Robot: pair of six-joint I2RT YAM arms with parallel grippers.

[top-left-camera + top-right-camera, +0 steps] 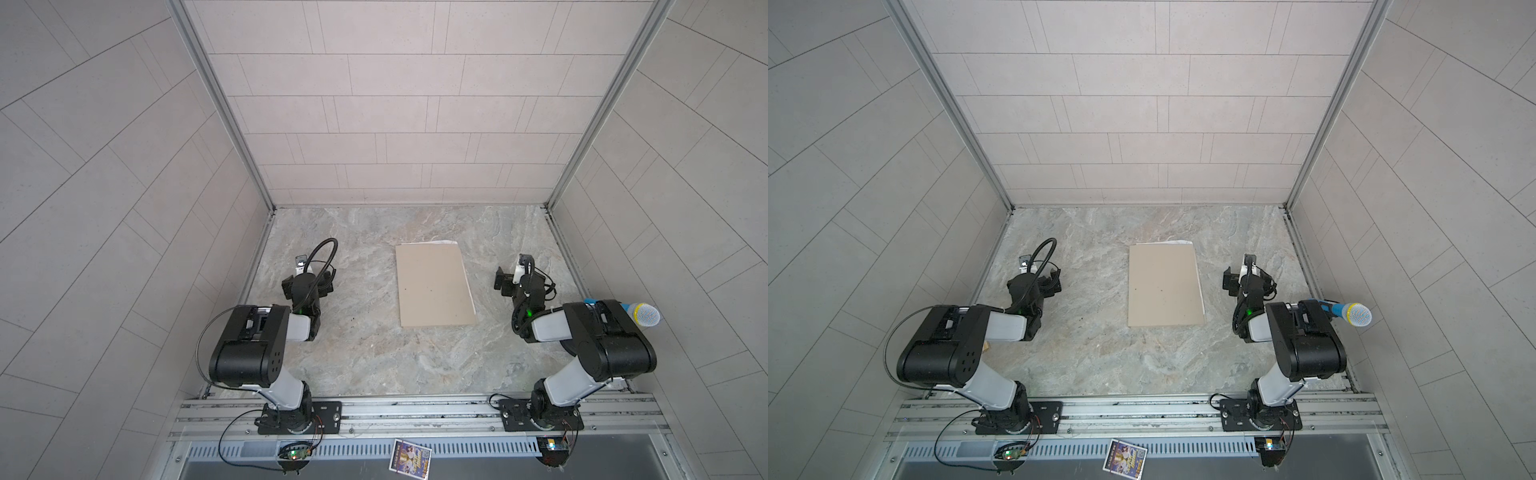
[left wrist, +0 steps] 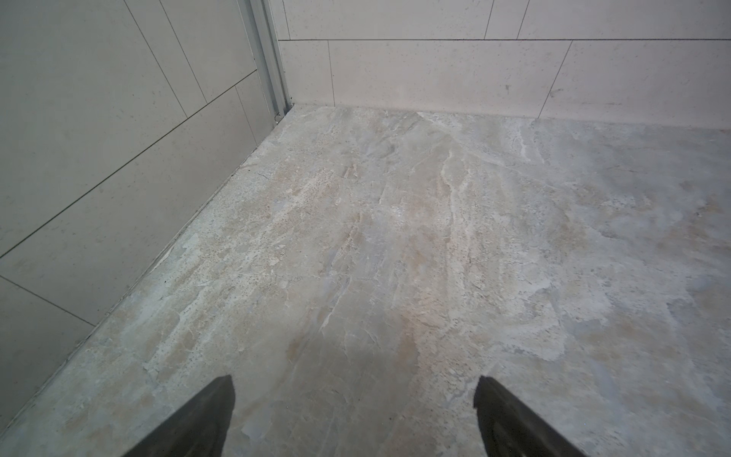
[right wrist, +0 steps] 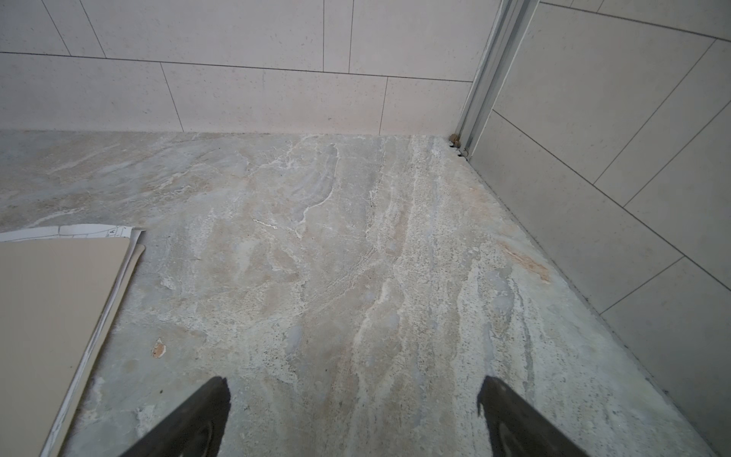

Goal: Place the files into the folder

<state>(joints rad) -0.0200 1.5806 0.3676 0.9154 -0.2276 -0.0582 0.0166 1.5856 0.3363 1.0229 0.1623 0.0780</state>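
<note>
Nearest you, a small colourful card (image 1: 409, 456) lies on the slotted front rail, between the two arm bases. Farther in, your left gripper (image 2: 353, 382) and right gripper (image 3: 353, 380) both stand spread wide and hold nothing. Each hangs over the bare marble table (image 1: 365, 353), one on either side of the folder (image 1: 434, 286) and apart from it. The folder lies closed and flat mid-table, nearer your right gripper. The files (image 3: 91, 230) sit inside it, white edges peeking past its far edge and right side. Beyond stands the tiled back wall (image 1: 399, 124).
</note>
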